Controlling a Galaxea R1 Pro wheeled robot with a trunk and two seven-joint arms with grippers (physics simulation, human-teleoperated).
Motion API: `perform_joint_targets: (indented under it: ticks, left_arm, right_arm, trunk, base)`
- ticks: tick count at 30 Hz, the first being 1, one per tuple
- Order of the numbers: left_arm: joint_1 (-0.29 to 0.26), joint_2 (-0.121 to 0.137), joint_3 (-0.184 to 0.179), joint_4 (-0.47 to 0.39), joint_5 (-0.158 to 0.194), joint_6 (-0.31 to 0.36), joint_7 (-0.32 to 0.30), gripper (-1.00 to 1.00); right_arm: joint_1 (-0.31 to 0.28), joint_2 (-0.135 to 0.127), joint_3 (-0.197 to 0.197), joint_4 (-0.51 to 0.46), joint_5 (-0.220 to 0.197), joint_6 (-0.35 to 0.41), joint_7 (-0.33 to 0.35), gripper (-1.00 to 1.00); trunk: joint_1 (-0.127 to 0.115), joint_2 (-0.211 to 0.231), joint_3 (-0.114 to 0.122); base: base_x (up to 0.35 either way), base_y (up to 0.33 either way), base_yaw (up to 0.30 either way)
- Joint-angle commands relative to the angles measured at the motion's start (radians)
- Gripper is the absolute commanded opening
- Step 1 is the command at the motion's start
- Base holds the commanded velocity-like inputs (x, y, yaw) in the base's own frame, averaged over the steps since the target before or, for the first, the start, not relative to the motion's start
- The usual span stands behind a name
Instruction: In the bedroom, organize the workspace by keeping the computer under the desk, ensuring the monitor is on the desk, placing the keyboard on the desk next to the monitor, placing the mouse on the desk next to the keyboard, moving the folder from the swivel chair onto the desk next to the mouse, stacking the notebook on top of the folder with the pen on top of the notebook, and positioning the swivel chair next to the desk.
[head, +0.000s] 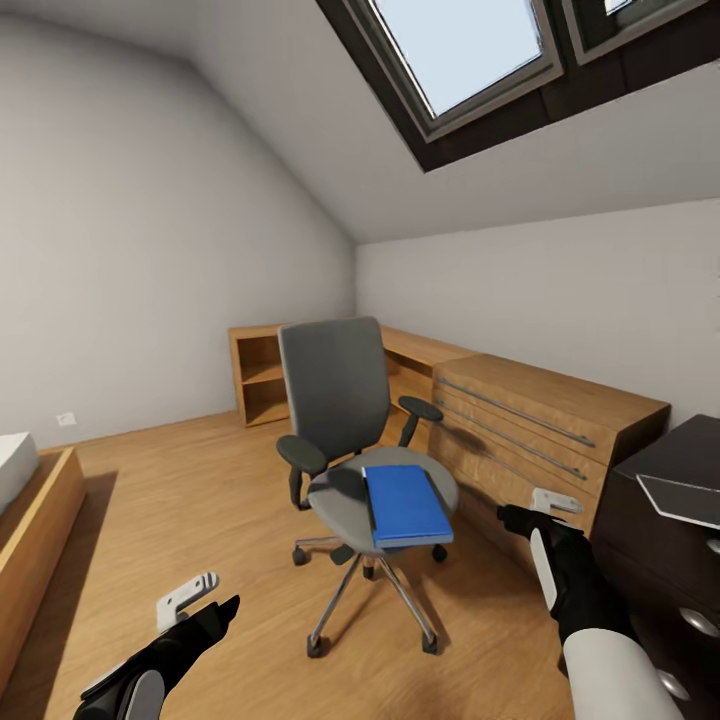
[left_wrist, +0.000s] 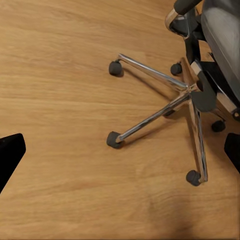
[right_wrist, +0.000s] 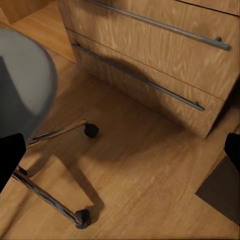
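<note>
While the folder (head: 405, 506) lies lengthwise on the chair (head: 345, 440), we hover both grippers open, the right gripper (head: 527, 512) nearer than the left gripper (head: 200, 598).

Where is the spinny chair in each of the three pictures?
Head view: the swivel chair stands mid-picture on the wood floor, with the blue folder lying on its seat.
Left wrist view: its chrome base and casters spread across the floor, the seat edge at the upper right corner.
Right wrist view: its grey seat sits at the left edge, chrome legs below it.
Shared landmark: the chrome five-star base with black casters.
</note>
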Motion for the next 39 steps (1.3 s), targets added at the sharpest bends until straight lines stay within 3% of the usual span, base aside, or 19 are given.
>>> perform_joint_targets:
  ticks: [1,15,18,28,36,39]
  left_arm:
    - [-0.001,-0.001,0.001,-0.001,0.011,0.005,0.007,1.0]
    - [-0.001,-0.002,0.004,-0.012,0.013,0.009,0.011,1.0]
    - [-0.001,-0.003,0.003,-0.014,0.014,0.009,0.013,1.0]
    - [-0.001,-0.004,0.003,-0.014,0.014,0.009,0.015,1.0]
    - [-0.001,-0.004,0.001,-0.015,0.013,0.009,0.016,1.0]
    - [-0.001,-0.004,0.001,-0.015,0.013,0.009,0.016,1.0]
  right_arm:
    - [-0.001,0.001,-0.003,-0.001,0.01,0.006,0.003,1.0]
    - [-0.001,-0.005,-0.005,0.0,0.01,0.003,0.004,1.0]
    - [-0.001,-0.007,-0.013,0.0,0.011,0.001,0.005,1.0]
    - [-0.001,-0.008,-0.08,0.005,0.01,-0.001,0.069,1.0]
    - [-0.001,-0.008,-0.183,0.036,0.005,-0.003,0.153,1.0]
    - [-0.001,-0.01,-0.207,0.045,-0.02,-0.003,0.181,1.0]
  trunk:
    - [0.0,-0.001,-0.001]
    - [0.0,-0.001,-0.001]
    - [0.011,-0.022,-0.011]
    - [0.05,-0.092,-0.042]
    - [0.08,-0.148,-0.067]
    - [0.092,-0.169,-0.076]
  base:
    - [-0.002,0.0,-0.062]
    - [0.0,0.0,-0.01]
    - [0.0,0.0,0.0]
    - [0.0,0.0,0.0]
    - [0.0,0.0,0.0]
    - [0.0,0.0,0.0]
